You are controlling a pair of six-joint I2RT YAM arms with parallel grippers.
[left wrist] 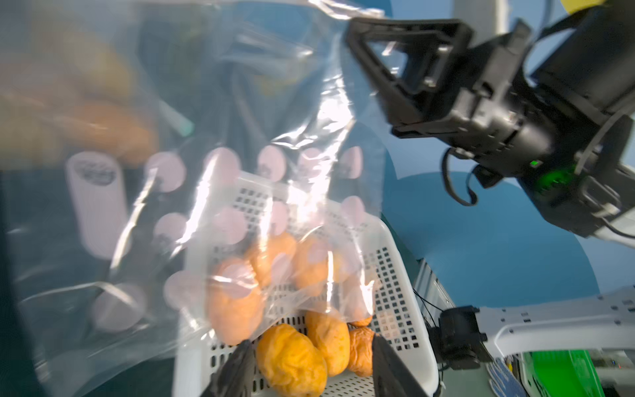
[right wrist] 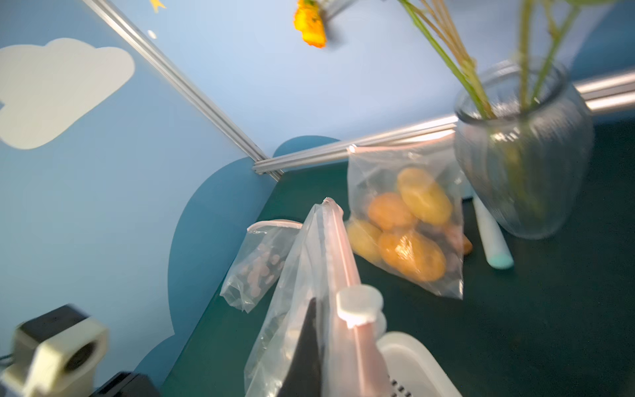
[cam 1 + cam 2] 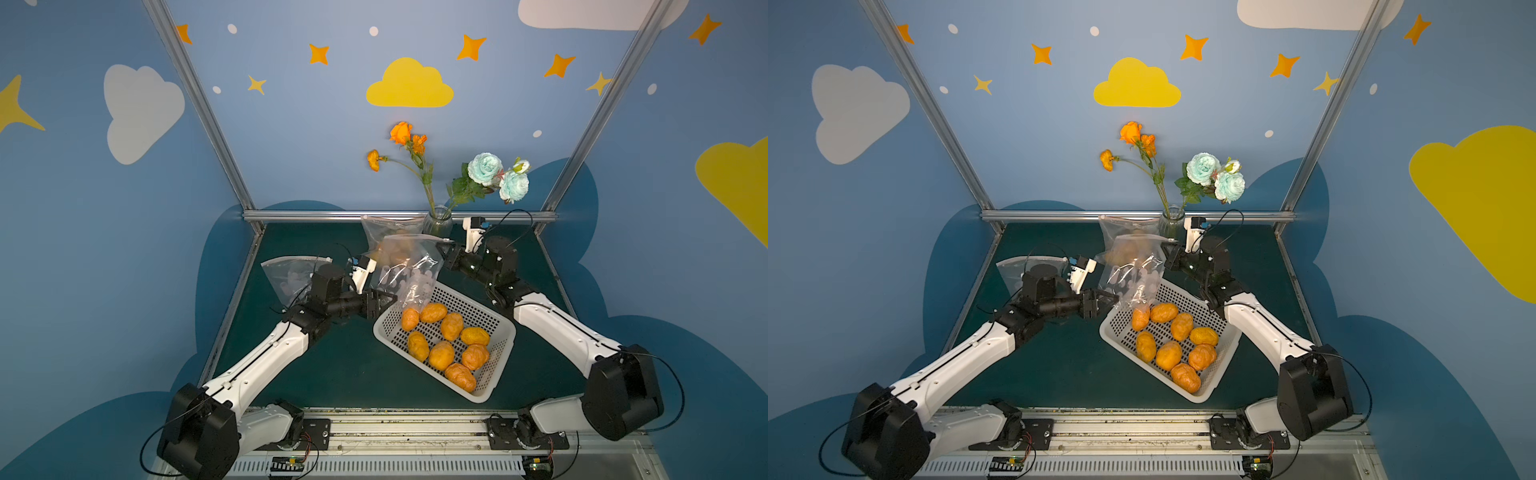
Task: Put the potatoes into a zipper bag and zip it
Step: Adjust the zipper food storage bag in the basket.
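Note:
Several orange-yellow potatoes lie in a white perforated basket. A clear zipper bag with pale dots hangs in the air, its lower corner draping over the basket's far corner. My right gripper is shut on the bag's top edge beside the white slider; in the right wrist view one dark finger presses the plastic. My left gripper is open at the basket's left rim, holding nothing. In the left wrist view potatoes show beyond its spread fingers.
A second bag holding potatoes leans at the back rail next to a glass vase of flowers. A third, crumpled bag lies behind my left arm. A white and teal stick lies by the vase.

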